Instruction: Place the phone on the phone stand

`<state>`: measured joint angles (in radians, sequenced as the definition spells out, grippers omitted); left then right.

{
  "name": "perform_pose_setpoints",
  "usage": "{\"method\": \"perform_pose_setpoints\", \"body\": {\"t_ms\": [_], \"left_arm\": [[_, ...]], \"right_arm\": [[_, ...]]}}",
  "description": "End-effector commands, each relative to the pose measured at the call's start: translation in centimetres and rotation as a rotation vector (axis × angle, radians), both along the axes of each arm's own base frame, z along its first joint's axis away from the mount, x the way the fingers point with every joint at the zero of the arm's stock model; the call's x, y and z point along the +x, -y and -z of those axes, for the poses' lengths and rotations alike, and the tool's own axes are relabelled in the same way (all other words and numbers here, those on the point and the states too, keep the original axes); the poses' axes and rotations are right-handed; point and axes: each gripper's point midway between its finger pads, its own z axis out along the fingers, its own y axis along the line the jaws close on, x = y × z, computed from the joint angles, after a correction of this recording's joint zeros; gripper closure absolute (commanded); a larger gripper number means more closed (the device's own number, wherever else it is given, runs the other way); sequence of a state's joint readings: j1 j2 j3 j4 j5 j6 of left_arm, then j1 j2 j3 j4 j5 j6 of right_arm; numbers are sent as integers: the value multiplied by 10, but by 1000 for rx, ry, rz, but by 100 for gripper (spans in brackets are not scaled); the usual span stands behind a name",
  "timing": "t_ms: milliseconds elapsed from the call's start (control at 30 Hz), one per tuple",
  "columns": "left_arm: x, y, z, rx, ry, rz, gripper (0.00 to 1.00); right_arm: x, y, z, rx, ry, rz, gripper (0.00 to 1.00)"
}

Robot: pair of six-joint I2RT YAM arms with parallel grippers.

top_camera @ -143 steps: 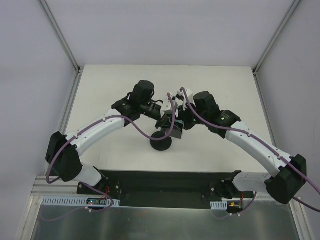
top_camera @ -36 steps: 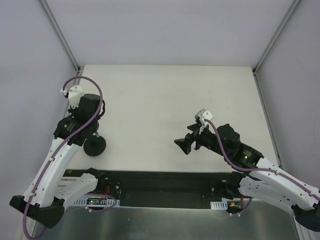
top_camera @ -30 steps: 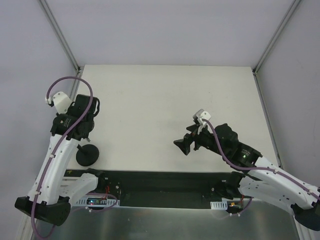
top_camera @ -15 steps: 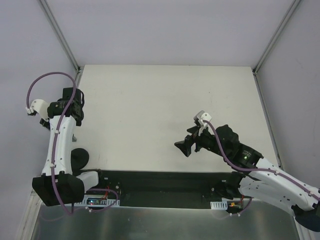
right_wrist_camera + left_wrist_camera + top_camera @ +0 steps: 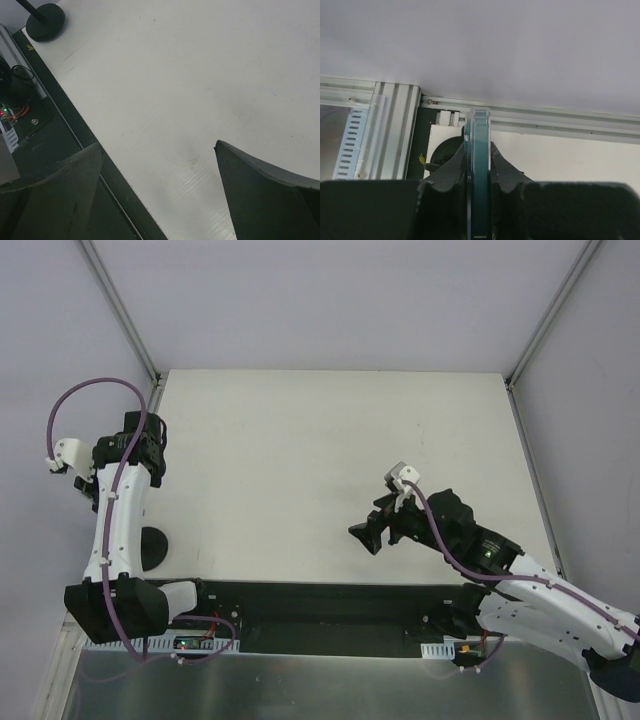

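My left gripper is shut on the phone, which shows edge-on as a thin teal and silver slab between the fingers. In the top view this gripper hangs over the table's left edge. The phone stand's round black base lies below it near the near-left corner, also seen as the stand base and the same disc with its thin stem. The stand's holder is hidden. My right gripper stands open and holds nothing, well above the table's right half.
An aluminium rail and a black base plate border the table's near edge. White enclosure walls with metal posts close in on the left and right. Purple cables loop off both wrists.
The left arm has swung from the table's middle to the far left edge with the phone in it, and the stand's base has shifted left with it. The right arm has pulled back and opened.
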<state>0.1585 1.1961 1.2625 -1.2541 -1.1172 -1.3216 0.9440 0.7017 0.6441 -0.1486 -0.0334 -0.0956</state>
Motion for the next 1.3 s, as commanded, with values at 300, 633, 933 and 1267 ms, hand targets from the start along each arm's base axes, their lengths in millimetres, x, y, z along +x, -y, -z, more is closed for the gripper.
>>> {"method": "perform_pose_setpoints", "body": {"t_ms": [300,633,933,1267], "left_arm": [[-9,-14,-13,124,-31,-66,100],[-5,-12,-19,98,-40,-41,1],[19,24,-92,-87,338,213,1],[47,299,-257,-127,1032,2242,1]], "right_arm": [[2,-5,-6,24,-8,2,4],[2,-7,-2,9,-24,-6,3],[6,-10,-8,9,-20,4,3],[64,116,-37,-115,62,776,3]]}}
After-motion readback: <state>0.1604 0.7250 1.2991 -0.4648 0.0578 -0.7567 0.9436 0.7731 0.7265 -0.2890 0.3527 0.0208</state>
